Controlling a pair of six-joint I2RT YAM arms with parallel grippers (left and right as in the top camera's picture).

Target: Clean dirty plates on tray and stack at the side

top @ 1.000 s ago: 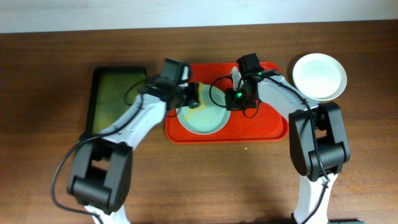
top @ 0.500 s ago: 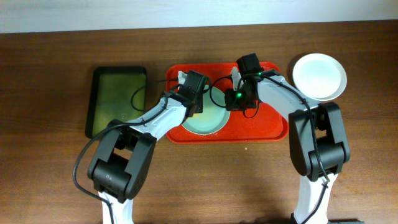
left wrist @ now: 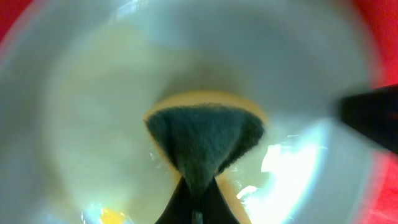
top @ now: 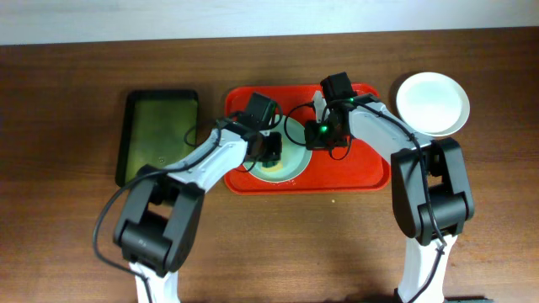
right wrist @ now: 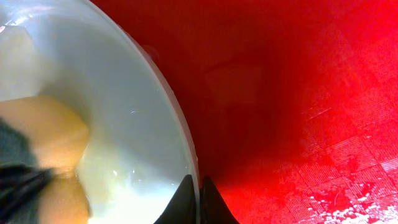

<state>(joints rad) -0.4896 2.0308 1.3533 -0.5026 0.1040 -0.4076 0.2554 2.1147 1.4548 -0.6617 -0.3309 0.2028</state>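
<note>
At the far left the green tray [top: 160,139] lies on the table [top: 67,236], well apart from the plates. Next along, my left gripper [left wrist: 198,200] is clenched on a sponge [left wrist: 205,140]. Its dark scouring face is toward the camera, its yellow foam shows behind, and it is pressed down into the mint plate [left wrist: 87,93]. A yellow smear [left wrist: 102,215] shows on that plate near the sponge, and pale yellowish streaks cover much of its floor. The mint plate sits in the left half of the red tray [top: 362,168], toward the near rim. I cannot tell whether another plate lies under it. On its right side, my right gripper [right wrist: 199,193] is pinched tight on the plate's rim, with its fingertips meeting at the edge where the plate meets the red floor. Furthest right, the white plate [top: 432,103] rests on the table just beside the red tray's far right corner, and it looks clean.
</note>
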